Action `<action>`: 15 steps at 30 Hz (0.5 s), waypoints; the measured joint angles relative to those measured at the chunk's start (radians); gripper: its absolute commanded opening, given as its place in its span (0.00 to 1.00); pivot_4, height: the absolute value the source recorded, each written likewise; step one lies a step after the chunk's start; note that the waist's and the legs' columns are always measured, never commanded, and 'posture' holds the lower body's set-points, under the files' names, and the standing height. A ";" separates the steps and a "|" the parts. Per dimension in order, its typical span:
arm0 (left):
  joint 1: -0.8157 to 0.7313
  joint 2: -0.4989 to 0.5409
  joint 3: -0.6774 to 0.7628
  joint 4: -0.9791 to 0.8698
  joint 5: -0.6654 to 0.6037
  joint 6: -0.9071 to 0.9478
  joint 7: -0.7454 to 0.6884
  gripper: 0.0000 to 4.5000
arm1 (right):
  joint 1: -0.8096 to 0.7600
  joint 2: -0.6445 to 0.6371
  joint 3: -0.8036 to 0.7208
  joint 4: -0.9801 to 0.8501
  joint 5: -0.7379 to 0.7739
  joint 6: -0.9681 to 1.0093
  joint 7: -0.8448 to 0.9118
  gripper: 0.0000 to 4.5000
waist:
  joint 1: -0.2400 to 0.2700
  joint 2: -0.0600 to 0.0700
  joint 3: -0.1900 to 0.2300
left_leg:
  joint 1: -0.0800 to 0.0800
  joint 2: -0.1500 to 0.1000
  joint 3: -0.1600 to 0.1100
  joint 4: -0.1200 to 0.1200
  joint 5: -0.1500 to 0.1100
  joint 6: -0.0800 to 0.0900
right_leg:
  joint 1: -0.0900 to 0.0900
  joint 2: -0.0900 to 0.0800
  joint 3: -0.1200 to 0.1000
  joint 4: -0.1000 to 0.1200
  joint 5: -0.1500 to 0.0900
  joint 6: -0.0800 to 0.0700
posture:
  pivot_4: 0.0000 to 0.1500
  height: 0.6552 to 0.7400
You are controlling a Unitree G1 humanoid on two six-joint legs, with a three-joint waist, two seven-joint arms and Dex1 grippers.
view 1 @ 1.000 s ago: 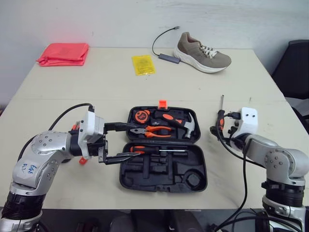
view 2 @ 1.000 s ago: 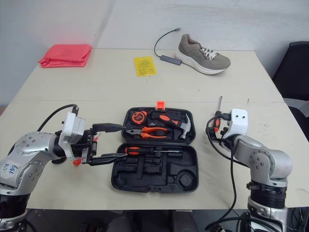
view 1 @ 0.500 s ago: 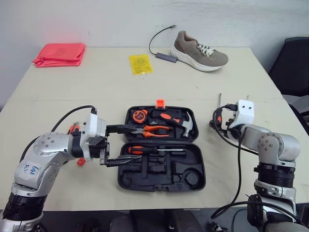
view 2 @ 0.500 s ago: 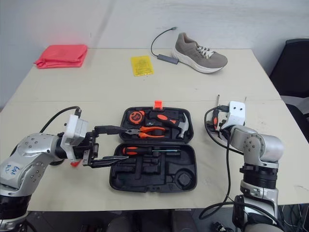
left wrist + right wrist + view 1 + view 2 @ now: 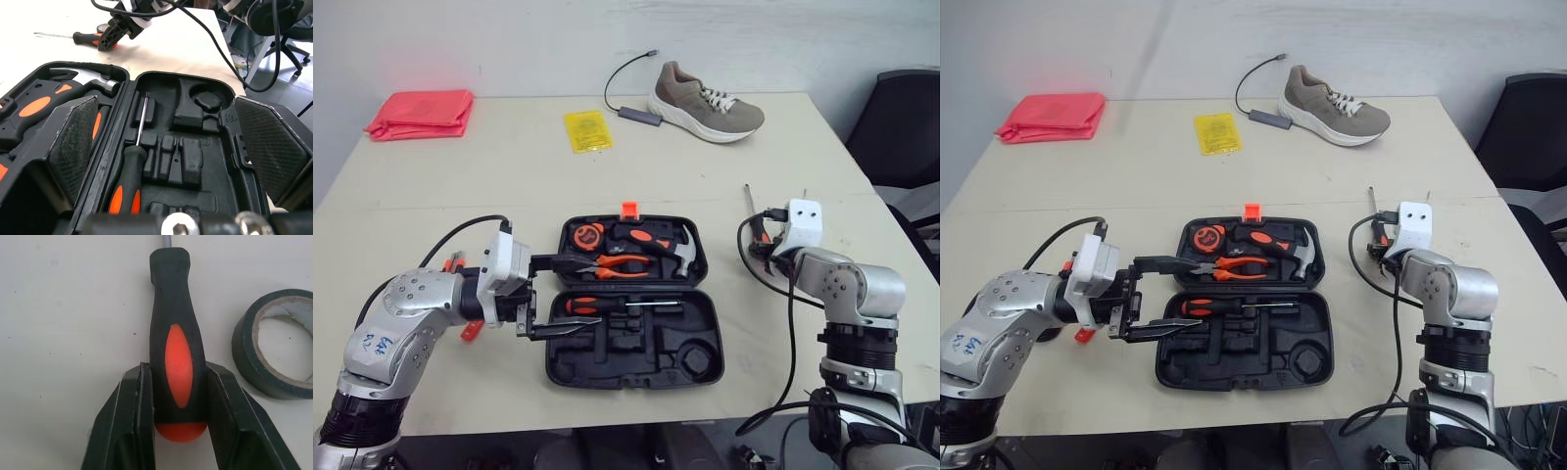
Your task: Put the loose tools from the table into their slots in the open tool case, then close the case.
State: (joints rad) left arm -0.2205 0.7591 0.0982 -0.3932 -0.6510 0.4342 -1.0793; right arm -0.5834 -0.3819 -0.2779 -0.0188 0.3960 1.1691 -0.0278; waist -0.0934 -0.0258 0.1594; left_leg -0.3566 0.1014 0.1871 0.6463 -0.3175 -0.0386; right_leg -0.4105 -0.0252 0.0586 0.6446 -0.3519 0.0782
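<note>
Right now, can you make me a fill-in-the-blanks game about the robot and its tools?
1. The right gripper has its fingers shut on a ____ handle.
2. Beside that handle lies a roll of black ____.
3. The tool case lies ____.
4. The left gripper holds ____.
Missing words: screwdriver; tape; open; nothing.

Black tool case (image 5: 609,347) open, partly filled; black-orange screwdriver (image 5: 178,357) flat to its right
</note>
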 measured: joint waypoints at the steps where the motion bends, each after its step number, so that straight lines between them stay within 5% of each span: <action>1: 0.000 0.000 0.000 0.000 0.000 0.000 -0.002 1.00 | 0.014 0.000 0.000 -0.009 -0.002 -0.016 0.008 0.22 | 0.000 0.000 0.000 | 0.000 0.000 0.000 0.000 0.000 0.000 | 0.000 0.000 0.000 0.000 0.000 0.000 | 1.00 1.00; 9: -0.003 0.032 0.005 0.000 -0.035 0.017 -0.068 1.00 | 0.131 -0.158 0.114 -0.169 -0.043 -0.300 0.270 0.22 | 0.006 0.005 0.003 | 0.000 -0.002 0.001 0.000 0.000 0.000 | -0.001 0.001 0.000 0.000 0.000 0.001 | 1.00 1.00; 15: 0.006 0.042 0.045 0.006 -0.020 -0.090 -0.131 1.00 | 0.156 -0.407 0.313 -0.371 0.005 -0.445 0.720 0.22 | 0.008 0.005 0.003 | 0.001 0.000 0.001 0.000 0.000 0.000 | 0.000 0.000 0.000 -0.001 0.000 0.001 | 1.00 1.00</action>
State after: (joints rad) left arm -0.2149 0.8010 0.1430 -0.3872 -0.6707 0.3442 -1.2100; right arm -0.4276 -0.7889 0.0353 -0.3899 0.4011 0.7241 0.6922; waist -0.0856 -0.0205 0.1628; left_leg -0.3559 0.1013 0.1878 0.6458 -0.3177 -0.0384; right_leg -0.4106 -0.0249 0.0586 0.6436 -0.3518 0.0788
